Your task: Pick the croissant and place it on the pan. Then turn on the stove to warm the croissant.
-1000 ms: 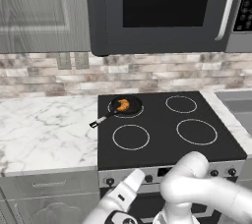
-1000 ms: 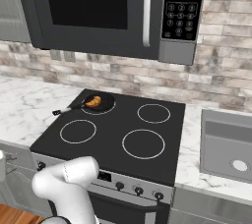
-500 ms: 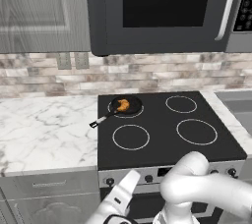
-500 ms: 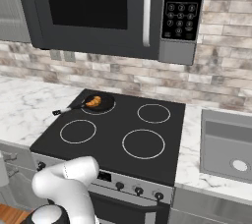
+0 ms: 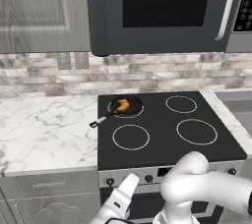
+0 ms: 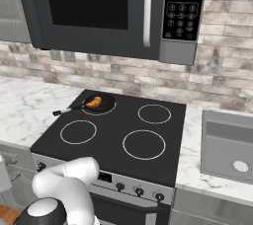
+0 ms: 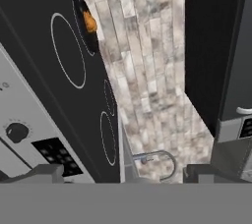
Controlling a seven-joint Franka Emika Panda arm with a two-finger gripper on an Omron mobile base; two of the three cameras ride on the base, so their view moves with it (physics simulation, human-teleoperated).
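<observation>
On the rear-left burner: small round black frying pan holding the golden-orange crescent croissant
Cooktop: black glass stove, dark knobs on the silver front
Gripper: low before the stove front, fingertips spread apart, holding nothing

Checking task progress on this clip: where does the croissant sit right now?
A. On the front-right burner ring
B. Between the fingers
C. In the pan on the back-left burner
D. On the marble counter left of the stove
C: the croissant lies inside the pan on the stove's back-left burner, clear of the counter and the other rings.
</observation>
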